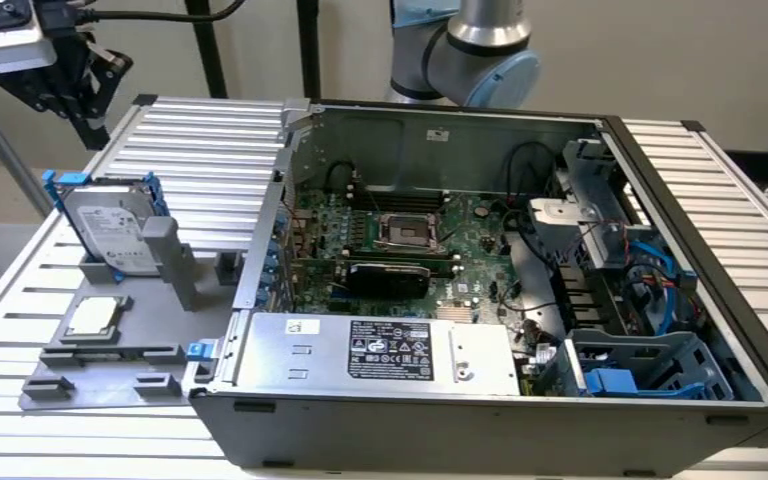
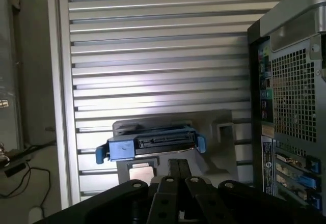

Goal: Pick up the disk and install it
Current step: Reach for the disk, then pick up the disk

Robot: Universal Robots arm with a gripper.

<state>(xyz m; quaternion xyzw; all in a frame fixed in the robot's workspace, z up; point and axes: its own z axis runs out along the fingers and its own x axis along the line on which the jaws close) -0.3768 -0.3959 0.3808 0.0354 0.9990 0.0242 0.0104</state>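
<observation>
Ribbed aluminium slats make up the table (image 1: 211, 130) that carries everything; on it, toward the exterior view's left, a grey fixture (image 1: 171, 270) holds the disk (image 1: 111, 225) standing on edge, leaning back a little; it is a flat silver-grey drive with a white label on its face, framed by a bright blue carrier whose tabs stick out at the upper corners; a small square chip (image 1: 95, 317) lies flat on the same fixture, just in front of it. Beside the fixture, the open computer case (image 1: 491, 430) lies on its side, and the exterior view looks down into it at the motherboard (image 1: 411, 235), the power supply (image 1: 384, 350) and a blue cage (image 1: 638, 370) in the near corner; the wrist view instead catches the case's perforated outer panel (image 2: 295, 91), and sees the disk (image 2: 153, 143) edge-on, a dark connector strip between blue ends. The gripper (image 1: 95, 135) hangs in the air above the disk and its fixture, clear of both; its black fingers (image 2: 174, 170) are pressed together, gripping nothing and touching nothing.
</observation>
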